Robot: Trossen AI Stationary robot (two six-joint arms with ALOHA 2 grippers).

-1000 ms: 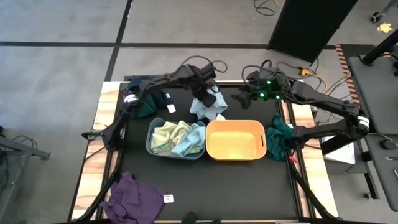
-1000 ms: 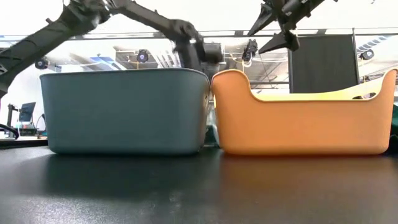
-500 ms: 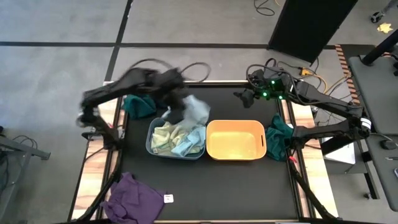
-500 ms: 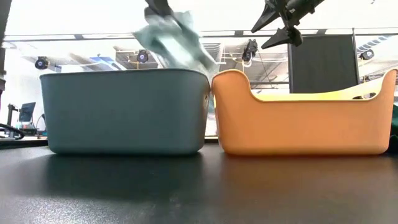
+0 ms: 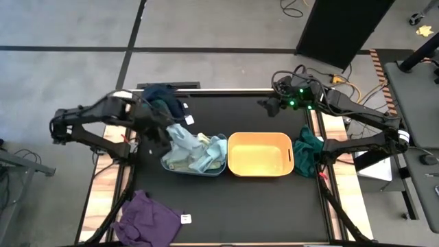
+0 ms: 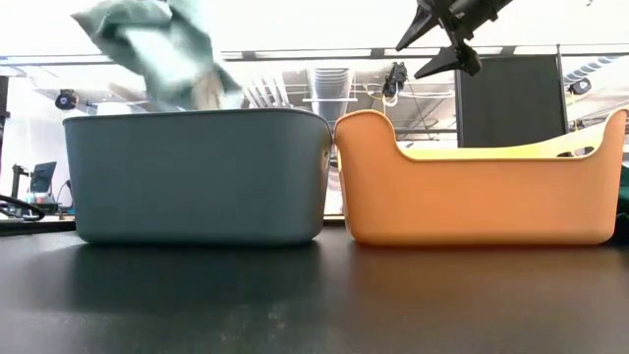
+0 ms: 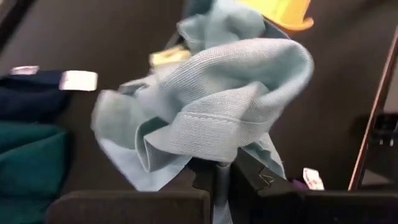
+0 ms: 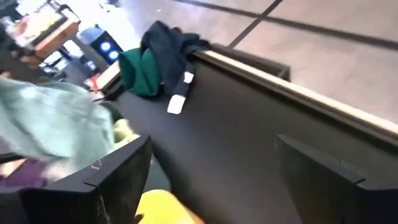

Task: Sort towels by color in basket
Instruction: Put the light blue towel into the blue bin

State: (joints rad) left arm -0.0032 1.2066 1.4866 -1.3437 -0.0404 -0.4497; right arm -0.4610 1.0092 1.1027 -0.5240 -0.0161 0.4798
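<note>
Midway: left gripper [image 7: 214, 177], clamped on a light blue towel [image 5: 180, 136], hangs over the grey tub [image 5: 166, 165] holding pale towels. Beside it: orange tub [image 5: 260, 154], empty; right gripper [image 5: 267, 106], open, beyond; purple [image 5: 147, 217], teal [image 5: 309, 146], navy [image 5: 163, 96] unsorted.

Grey floor [image 5: 62, 27] with dark seam lines; black cabinet [image 5: 343, 24] and loose cables [image 5: 336, 74] beyond the right pincer [image 5: 265, 106].

light blue towel [image 5: 180, 137] held over grey-blue basket [image 5: 171, 165]
</note>
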